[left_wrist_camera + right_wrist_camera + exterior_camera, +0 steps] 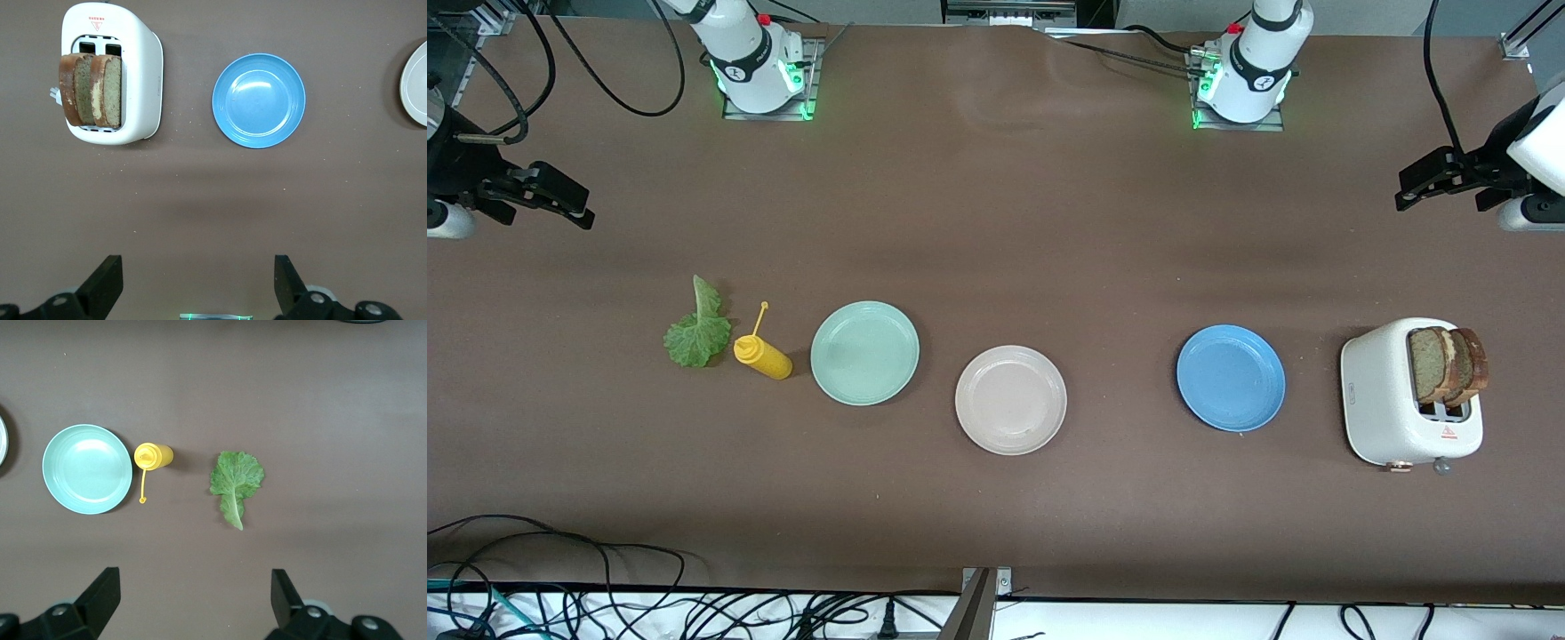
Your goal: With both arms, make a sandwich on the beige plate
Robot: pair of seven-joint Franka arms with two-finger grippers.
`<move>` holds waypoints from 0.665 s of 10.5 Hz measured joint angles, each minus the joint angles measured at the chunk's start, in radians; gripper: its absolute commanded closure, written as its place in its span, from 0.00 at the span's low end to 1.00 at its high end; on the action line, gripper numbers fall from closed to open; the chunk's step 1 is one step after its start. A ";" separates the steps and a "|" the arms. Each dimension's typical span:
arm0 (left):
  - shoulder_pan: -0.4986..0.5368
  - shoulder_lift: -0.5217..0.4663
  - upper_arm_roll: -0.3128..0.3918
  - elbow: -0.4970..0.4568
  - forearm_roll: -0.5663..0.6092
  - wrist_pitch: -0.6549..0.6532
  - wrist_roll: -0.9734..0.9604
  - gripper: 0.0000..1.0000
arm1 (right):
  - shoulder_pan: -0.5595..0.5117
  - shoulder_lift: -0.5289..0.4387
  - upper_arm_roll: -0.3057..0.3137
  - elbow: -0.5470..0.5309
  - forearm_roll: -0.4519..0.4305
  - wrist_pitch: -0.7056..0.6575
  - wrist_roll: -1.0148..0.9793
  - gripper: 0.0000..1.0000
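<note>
The beige plate lies bare at mid-table; its edge shows in the left wrist view. Two brown bread slices stand in a white toaster at the left arm's end, also in the left wrist view. A green lettuce leaf lies flat on the table toward the right arm's end, also in the right wrist view. My left gripper is open and empty over bare table. My right gripper is open and empty over bare table.
A yellow squeeze bottle lies on its side between the lettuce and a mint-green plate. A blue plate sits between the beige plate and the toaster. Cables run along the table edge nearest the front camera.
</note>
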 measured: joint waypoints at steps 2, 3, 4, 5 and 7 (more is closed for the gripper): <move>0.000 0.001 -0.001 0.000 0.000 0.000 0.001 0.00 | 0.000 -0.001 0.000 0.001 0.000 -0.010 0.001 0.00; -0.001 0.001 -0.001 0.000 0.000 0.000 0.002 0.00 | 0.000 -0.001 0.000 0.001 0.000 -0.010 0.001 0.00; -0.002 0.001 -0.002 0.000 0.000 0.000 0.003 0.00 | 0.000 -0.001 0.000 0.001 0.000 -0.011 0.001 0.00; -0.003 0.001 -0.002 0.000 0.000 0.000 0.003 0.00 | 0.000 -0.001 0.000 0.001 0.000 -0.011 0.001 0.00; -0.004 0.001 -0.003 0.000 0.000 0.000 0.003 0.00 | 0.000 -0.001 -0.001 0.001 0.000 -0.011 0.001 0.00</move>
